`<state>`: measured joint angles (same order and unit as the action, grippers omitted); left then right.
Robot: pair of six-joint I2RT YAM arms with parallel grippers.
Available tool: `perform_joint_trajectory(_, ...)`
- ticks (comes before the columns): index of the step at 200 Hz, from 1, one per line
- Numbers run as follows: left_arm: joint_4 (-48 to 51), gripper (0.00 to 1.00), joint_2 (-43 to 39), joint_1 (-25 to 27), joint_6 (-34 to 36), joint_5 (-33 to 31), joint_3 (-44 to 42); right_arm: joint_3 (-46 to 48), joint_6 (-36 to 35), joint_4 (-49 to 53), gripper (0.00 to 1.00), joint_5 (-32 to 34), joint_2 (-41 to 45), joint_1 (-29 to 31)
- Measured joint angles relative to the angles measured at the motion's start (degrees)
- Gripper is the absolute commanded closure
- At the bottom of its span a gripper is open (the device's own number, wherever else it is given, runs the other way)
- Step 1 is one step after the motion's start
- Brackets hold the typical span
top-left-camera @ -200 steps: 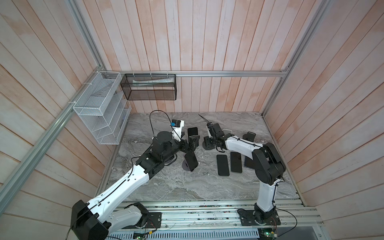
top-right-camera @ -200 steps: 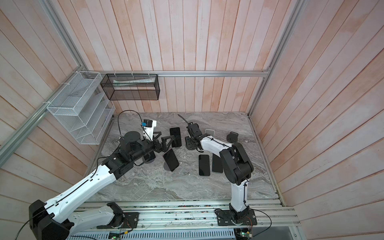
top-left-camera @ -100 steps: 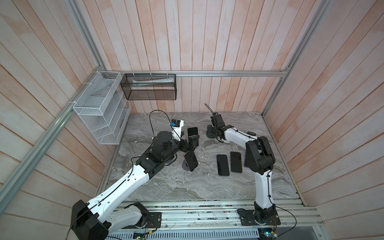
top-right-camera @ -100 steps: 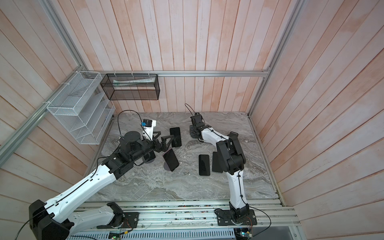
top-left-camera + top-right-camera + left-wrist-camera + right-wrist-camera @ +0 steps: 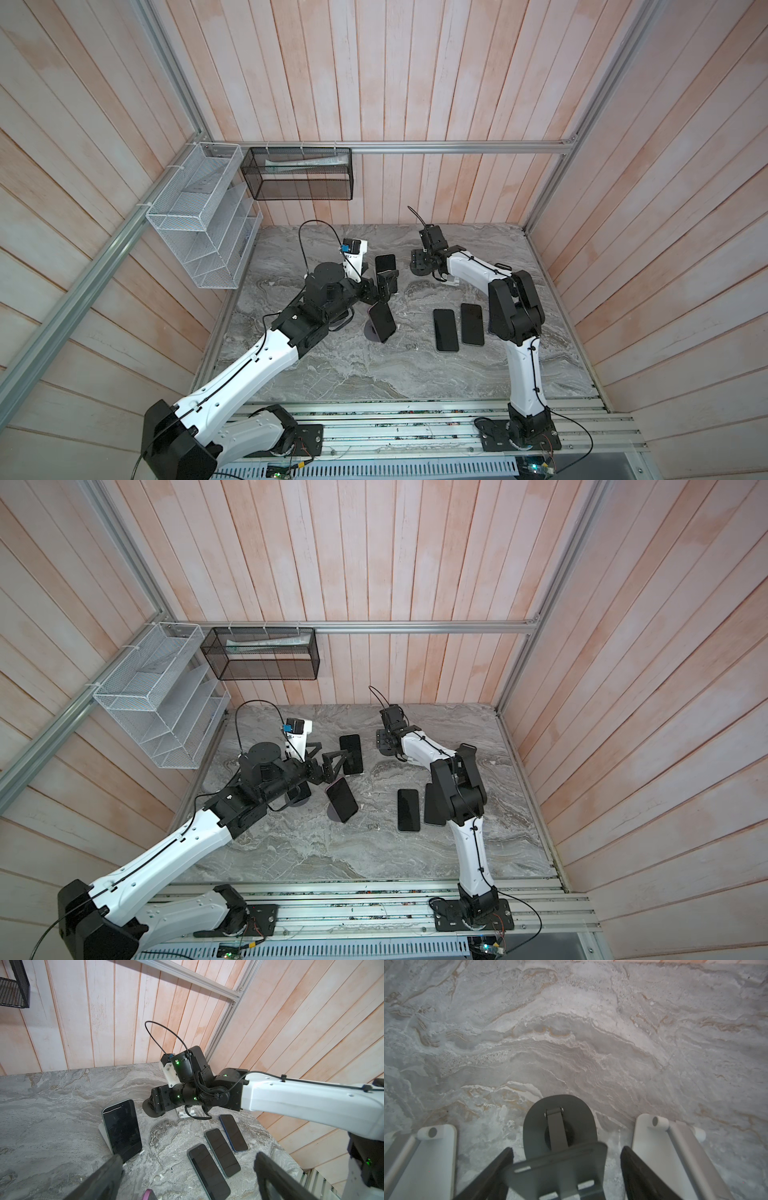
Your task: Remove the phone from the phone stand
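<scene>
Fingers (image 5: 108,1176) spread wide on both arms, nothing gripped.
Left gripper (image 5: 188,1158) holds its black fingers apart, probably to clear the width of the black-screened phone (image 5: 121,1128) leaning on a white plastic stand (image 5: 102,1132) toward the far edge of the grey marbled counter (image 5: 52,1105); one fingertip is near its lower corner. Right gripper (image 5: 566,1149) straddles an empty grey metal stand with an oval base (image 5: 560,1113) near the far edge, fingers parted. A pink-edged phone (image 5: 382,326) leans on a round dark stand (image 5: 369,334) mid-counter; three dark phones (image 5: 223,1153) lie flat nearer the right edge, seemingly parked clear of the stands.
</scene>
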<state>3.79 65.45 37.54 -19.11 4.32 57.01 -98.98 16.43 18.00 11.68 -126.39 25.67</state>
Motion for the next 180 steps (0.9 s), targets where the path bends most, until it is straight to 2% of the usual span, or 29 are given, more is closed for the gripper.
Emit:
perform_joint_trajectory(29,-0.33,0.0,0.0,-0.02,0.09,0.15,0.0,1.42,-1.03,1.36,0.12,-1.03,4.35,0.28)
perform_joint_trajectory(76,-0.33,0.0,0.0,-0.26,0.72,-1.38,0.0,7.93,-2.12,-1.14,0.13,-1.33,21.7,2.16)
perform_joint_trajectory(112,-0.7,0.0,-0.22,-2.4,0.26,-5.33,-0.24,25.94,-1.6,-8.44,0.14,-2.12,36.94,5.25)
perform_joint_trajectory(145,-0.83,0.0,-0.35,-4.96,-0.85,-10.21,-0.48,43.28,1.62,-12.92,0.15,-4.04,46.53,6.69)
perform_joint_trajectory(180,-1.2,0.0,-0.52,-6.29,-1.75,-14.29,-0.46,52.11,3.87,-14.58,0.14,-2.8,54.14,6.64)
